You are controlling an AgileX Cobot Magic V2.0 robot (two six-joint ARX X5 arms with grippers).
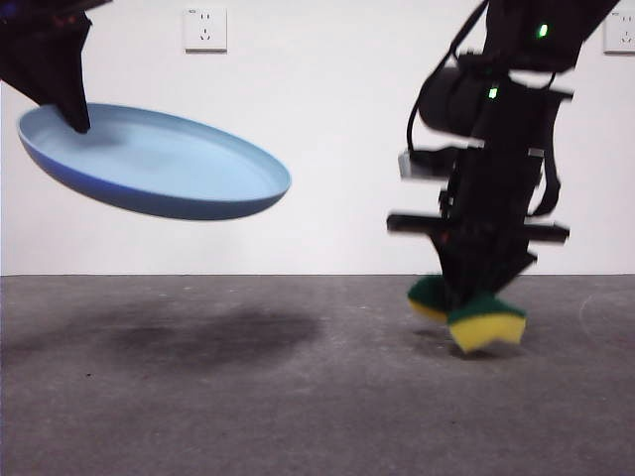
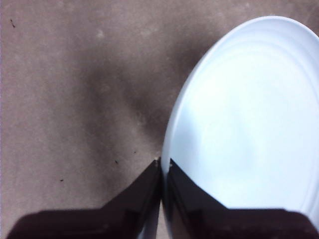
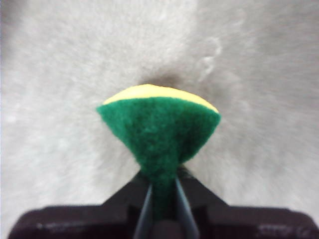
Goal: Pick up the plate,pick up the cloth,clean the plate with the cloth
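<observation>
The light-blue plate (image 1: 159, 164) hangs tilted in the air at the left of the front view, well above the table. My left gripper (image 1: 71, 111) is shut on its rim; the left wrist view shows the jaws (image 2: 162, 167) pinching the plate's edge (image 2: 249, 114). The cloth is a yellow sponge with a dark green layer (image 1: 474, 317). My right gripper (image 1: 471, 293) is shut on it at the right, just above the table. In the right wrist view the sponge (image 3: 159, 129) is squeezed between the jaws (image 3: 162, 191) and bulges out.
The grey table (image 1: 298, 397) carries the plate's shadow at the left. A white wall with two sockets (image 1: 204, 29) stands behind. The right arm (image 1: 496, 149) rises tall and dark at the right.
</observation>
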